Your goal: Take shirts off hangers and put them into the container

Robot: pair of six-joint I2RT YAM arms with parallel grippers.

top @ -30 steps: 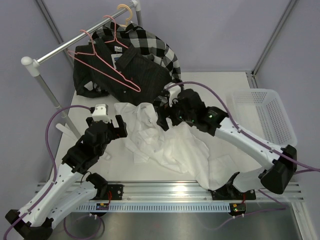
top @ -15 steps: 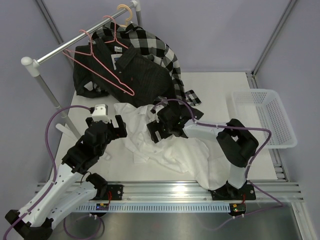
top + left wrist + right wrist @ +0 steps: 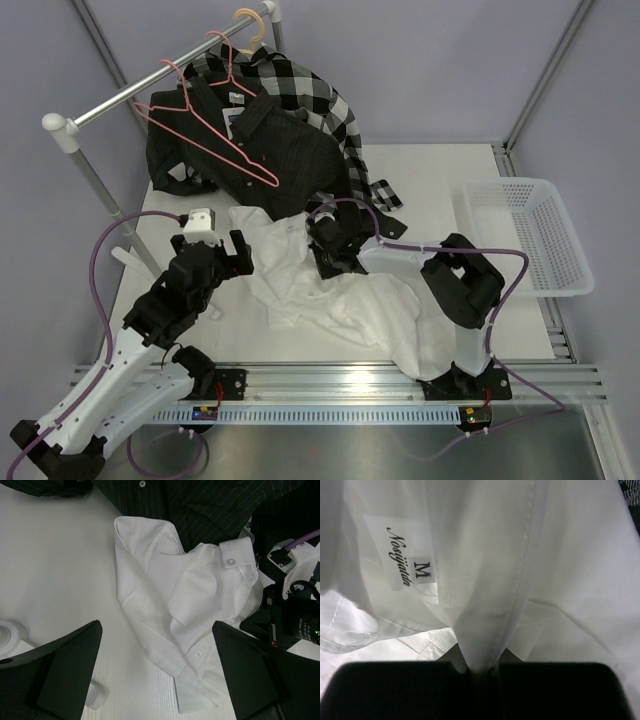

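Observation:
The white shirt [image 3: 345, 300] lies crumpled mid-table. My right gripper [image 3: 326, 256] is shut on a fold of it beside the collar label [image 3: 407, 562]; the cloth [image 3: 560, 555] runs straight into the closed jaws [image 3: 481, 669]. My left gripper [image 3: 213, 251] hovers open at the shirt's left edge, with a buttoned cuff [image 3: 197, 680] lying between its fingers [image 3: 70, 670] and untouched. The dark striped shirt [image 3: 270, 150] and checked shirt [image 3: 305, 88] are heaped under the rail with pink hangers [image 3: 215, 140] on them. A beige hanger [image 3: 250, 25] hooks the rail. The container [image 3: 545, 235] stands at the right.
A silver rail [image 3: 150, 88] on a white post [image 3: 70, 135] crosses the back left. A checked sleeve [image 3: 385, 195] trails onto the table behind the right gripper. The right arm's elbow [image 3: 465, 285] is folded close to the basket. Purple cables loop beside both arms.
The right arm folded back and its gripper dropped onto the white shirt near the collar, then shut on a fold. The left arm stayed still and open.

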